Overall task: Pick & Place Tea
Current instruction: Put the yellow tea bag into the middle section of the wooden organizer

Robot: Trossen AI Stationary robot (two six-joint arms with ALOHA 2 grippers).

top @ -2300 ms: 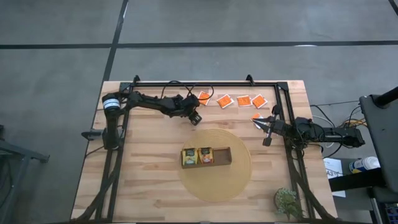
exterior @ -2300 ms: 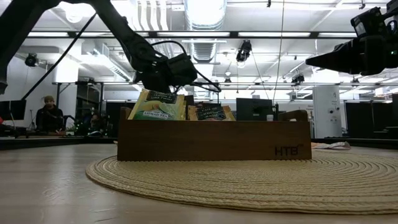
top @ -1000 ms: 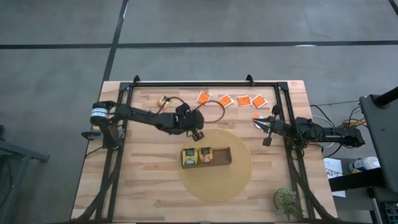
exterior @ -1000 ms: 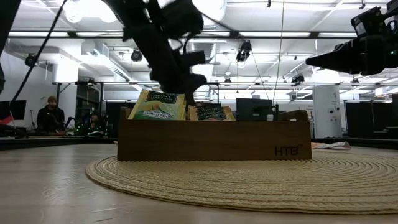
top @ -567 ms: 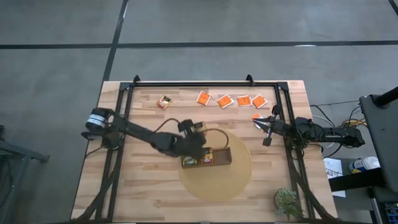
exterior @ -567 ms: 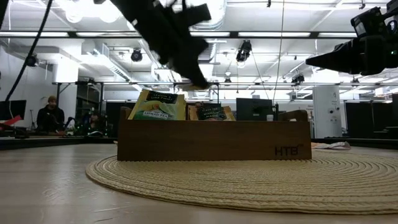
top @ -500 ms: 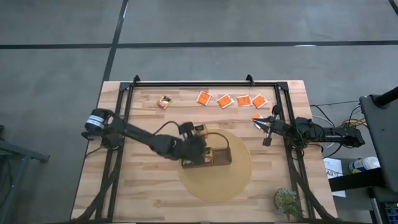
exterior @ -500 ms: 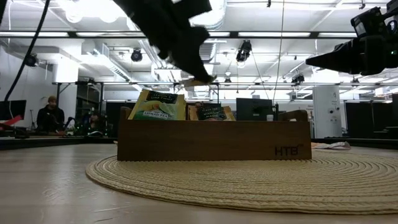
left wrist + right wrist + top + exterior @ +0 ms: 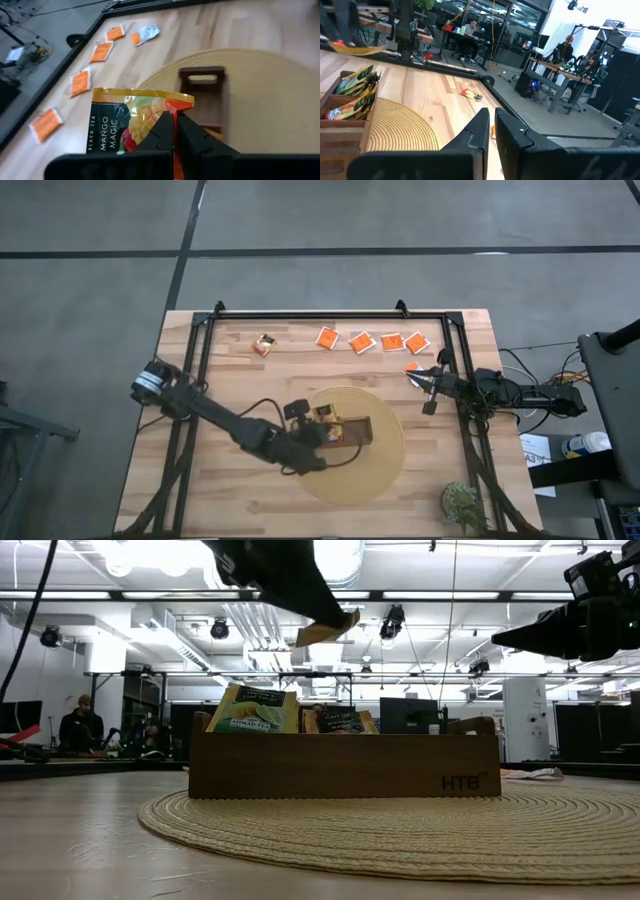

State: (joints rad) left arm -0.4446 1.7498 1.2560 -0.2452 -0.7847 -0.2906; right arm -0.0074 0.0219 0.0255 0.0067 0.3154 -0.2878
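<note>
The left gripper (image 9: 173, 131) pinches a yellow-orange mango tea sachet (image 9: 131, 120) in the air above the brown three-compartment wooden tray (image 9: 358, 423) on the round woven mat (image 9: 385, 450). The right gripper (image 9: 424, 379), fingers together and empty, waits near the table's right edge beside bright orange sachets (image 9: 391, 341).

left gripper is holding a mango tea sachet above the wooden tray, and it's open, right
Not quite. The left gripper is shut on the mango tea sachet, as the left wrist view shows. It does hold the sachet in the air above the wooden tray, as the low view shows.
</note>
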